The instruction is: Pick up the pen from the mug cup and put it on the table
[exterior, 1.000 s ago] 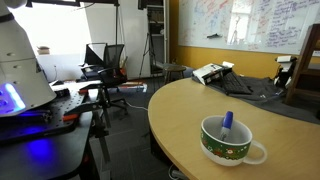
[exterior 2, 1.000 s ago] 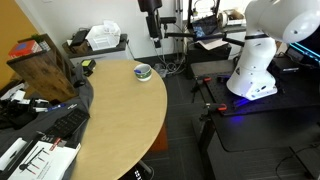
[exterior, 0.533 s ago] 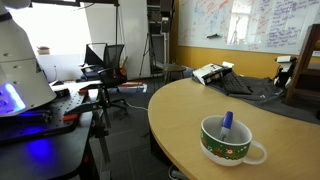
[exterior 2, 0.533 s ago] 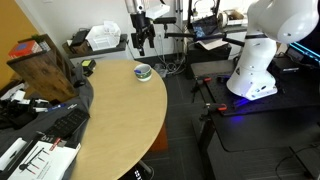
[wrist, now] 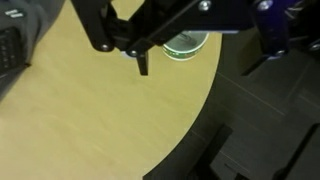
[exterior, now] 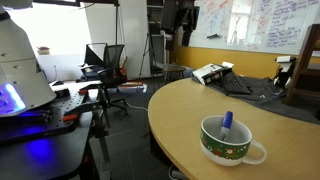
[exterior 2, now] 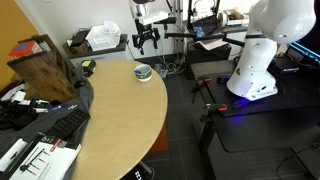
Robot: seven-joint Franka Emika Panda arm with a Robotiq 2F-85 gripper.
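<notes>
One blue pen (exterior: 227, 121) leans inside the mug cup (exterior: 226, 142), its upper end poking just above the rim, and the mug cup sits on the tan table (exterior: 190, 110) close to the curved edge, white handle out to the side. Up above, the gripper (exterior 2: 149, 40) hangs in the air, well apart from the mug cup (exterior 2: 143, 71) below it. Its fingers (exterior 2: 141, 43) point down and stand spread wide, with nothing between them. In an exterior view the gripper (exterior: 184, 22) shows dark against the far wall, high over the table. From the wrist view, the mug cup (wrist: 190, 43) peeks out, partly hidden behind the gripper's dark frame, with bare table (wrist: 100, 120) filling only part of the rest.
</notes>
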